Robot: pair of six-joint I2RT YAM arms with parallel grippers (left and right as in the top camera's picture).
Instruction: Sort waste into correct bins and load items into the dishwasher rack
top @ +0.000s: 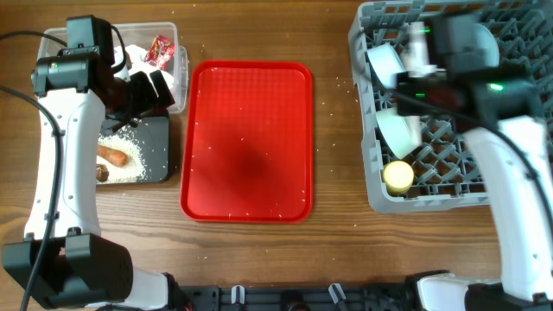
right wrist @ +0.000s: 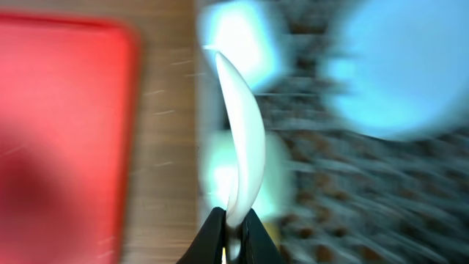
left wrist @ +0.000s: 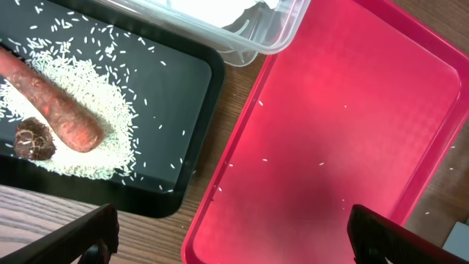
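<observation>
text: none legible | labels: none legible | numbers: none legible

The black tray (left wrist: 183, 88) sets the scene. On it, the orange carrot piece (left wrist: 51, 110) lies across a spread of white rice grains (left wrist: 102, 95), with the small brown lump (left wrist: 34, 139) touching the carrot. The clear tub (left wrist: 242, 33) pokes in at the tray's far edge. The red tray (left wrist: 337, 110) lies just beside its right rim, a strip of wooden surface (left wrist: 233, 110) between them. Nearer than the black tray, the left gripper (left wrist: 234, 242) holds its fingers (left wrist: 88, 235) spread wide.
</observation>
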